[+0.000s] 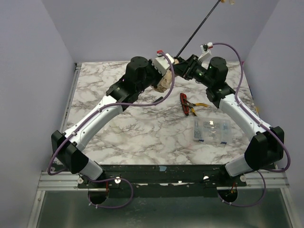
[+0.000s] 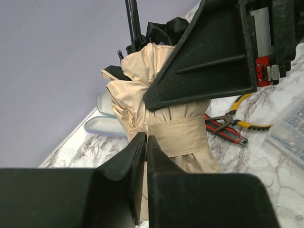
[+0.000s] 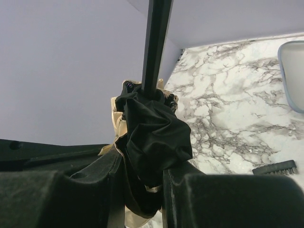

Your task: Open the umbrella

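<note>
The umbrella is a folded tan bundle held above the table's far middle; its black shaft slants up and right to the beige knob. In the left wrist view the tan canopy is bound by its strap. My left gripper is shut, tips pinched at the strap's left edge. My right gripper is shut on the black inner fabric around the shaft; one of its fingers crosses the canopy. In the top view both grippers meet at the bundle, left, right.
Yellow-handled pliers lie right of centre, also in the left wrist view. A clear plastic box lies nearer the right arm. The pale lavender sleeve lies on the marble behind the umbrella, also in the right wrist view. Lavender walls enclose the table.
</note>
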`<state>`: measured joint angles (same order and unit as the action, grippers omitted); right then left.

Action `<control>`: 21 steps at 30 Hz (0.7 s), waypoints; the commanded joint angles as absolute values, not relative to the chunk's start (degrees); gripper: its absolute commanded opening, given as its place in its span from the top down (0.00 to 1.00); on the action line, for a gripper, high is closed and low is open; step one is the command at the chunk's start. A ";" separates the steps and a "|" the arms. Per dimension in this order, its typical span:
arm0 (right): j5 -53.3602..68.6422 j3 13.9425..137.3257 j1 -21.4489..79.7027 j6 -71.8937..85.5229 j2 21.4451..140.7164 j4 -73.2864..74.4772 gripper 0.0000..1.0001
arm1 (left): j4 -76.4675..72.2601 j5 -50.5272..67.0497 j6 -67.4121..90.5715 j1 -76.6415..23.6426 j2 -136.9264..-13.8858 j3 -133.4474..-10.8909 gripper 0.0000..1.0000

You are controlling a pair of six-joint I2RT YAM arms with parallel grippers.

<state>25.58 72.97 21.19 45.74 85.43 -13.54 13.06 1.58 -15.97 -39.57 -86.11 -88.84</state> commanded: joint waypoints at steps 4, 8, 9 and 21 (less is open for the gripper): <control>26.54 72.44 21.53 42.83 80.76 -18.39 1.00 | 16.85 8.50 -9.76 -34.41 -84.48 -88.78 1.00; 23.89 72.07 20.93 41.66 80.06 -16.44 1.00 | 17.58 13.50 -3.82 -29.46 -83.85 -88.51 1.00; 24.51 72.07 20.75 41.63 80.09 -16.48 1.00 | 18.51 14.29 -3.05 -28.12 -84.29 -88.91 1.00; 39.26 71.72 20.65 41.36 80.20 -25.39 1.00 | 23.78 29.32 4.58 -21.01 -87.97 -91.69 1.00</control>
<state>34.00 70.85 21.47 41.76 82.15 -18.52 19.92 22.37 2.92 -23.22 -86.98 -90.06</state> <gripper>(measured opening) 0.265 0.007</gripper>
